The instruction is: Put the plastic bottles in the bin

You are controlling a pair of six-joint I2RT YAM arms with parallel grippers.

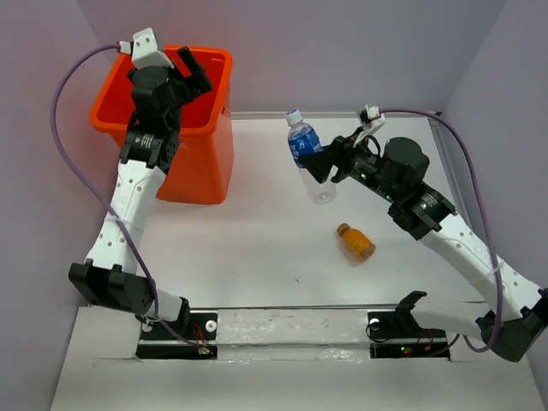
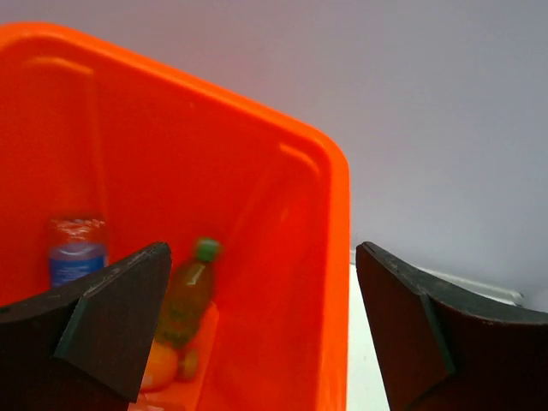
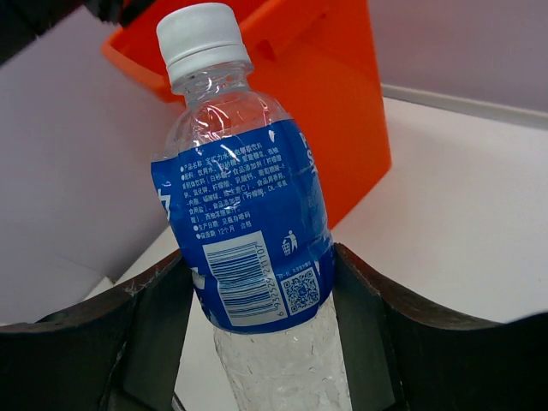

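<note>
The orange bin (image 1: 205, 163) stands at the far left; its wall shows in the left wrist view (image 2: 257, 223) and the right wrist view (image 3: 342, 111). My left gripper (image 1: 190, 70) is open and empty above the bin's rim (image 2: 338, 171). Inside lie a green bottle (image 2: 188, 291), a blue-labelled bottle (image 2: 77, 253) and an orange bottle (image 2: 158, 364). My right gripper (image 1: 318, 163) is shut on a clear blue-labelled bottle (image 1: 306, 154), held above the table, cap up (image 3: 248, 231). A stubby orange bottle (image 1: 355, 241) lies on the table.
The white table (image 1: 257, 257) is walled by grey panels at back and sides. Two black mounts (image 1: 402, 321) sit at the near edge by the arm bases.
</note>
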